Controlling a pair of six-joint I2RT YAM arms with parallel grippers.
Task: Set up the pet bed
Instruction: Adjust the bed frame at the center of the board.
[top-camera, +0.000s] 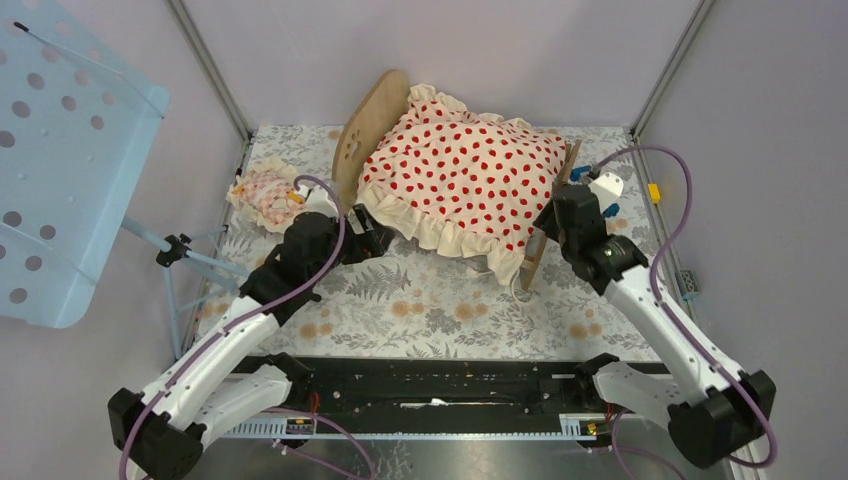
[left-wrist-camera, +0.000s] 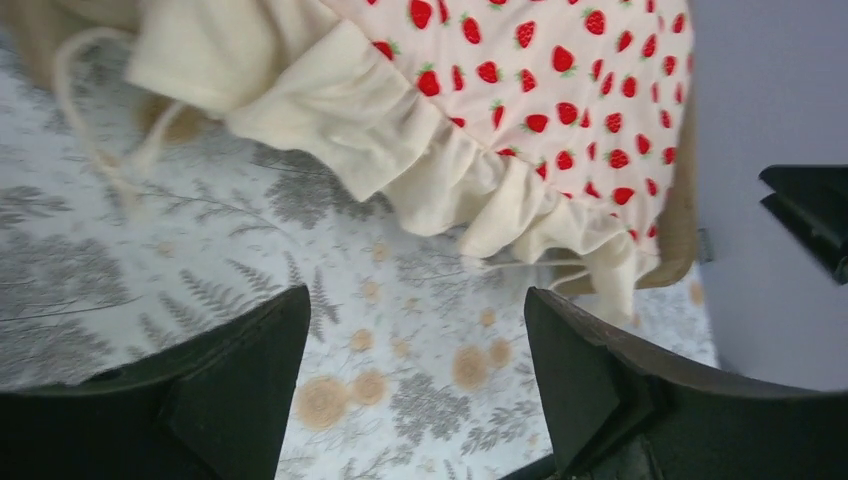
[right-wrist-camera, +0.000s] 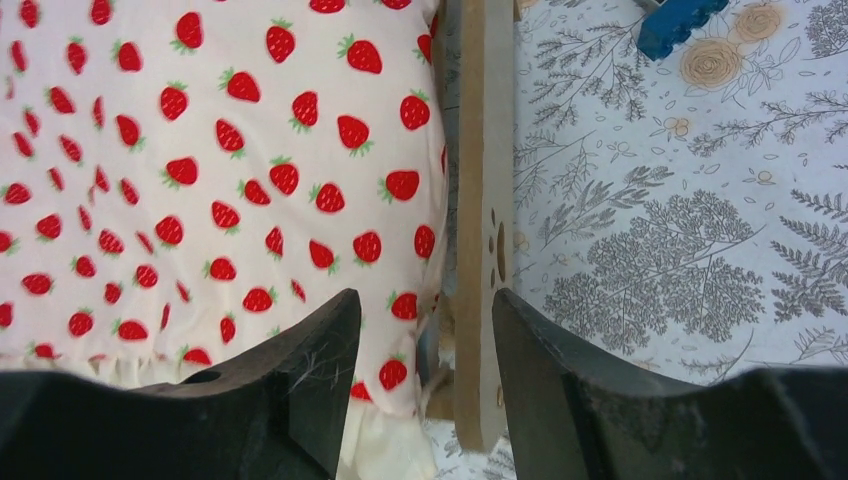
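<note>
Standing toward the far middle of the worktop, the pet bed shows only its wood: a rounded headboard on the left and a low footboard on the right. A strawberry-print ruffled blanket drapes over everything between them, so the mattress is hidden. The frame looks to be thin, stiff board, probably light and easy to tip or slide if pushed from one end. The board edges of the head and foot offer the firmest hold, since the fabric would only bunch. The blanket is soft and limp, and its ruffle overhangs the near side rail. The right pincer hangs over the foot end with its jaws apart, astride the footboard's top edge and the blanket hem, gripping neither. The left pincer hovers high beside the ruffle near the head end, jaws wide and empty over bare patterned cloth. A small pink pillow lies apart to the left of the headboard.
</note>
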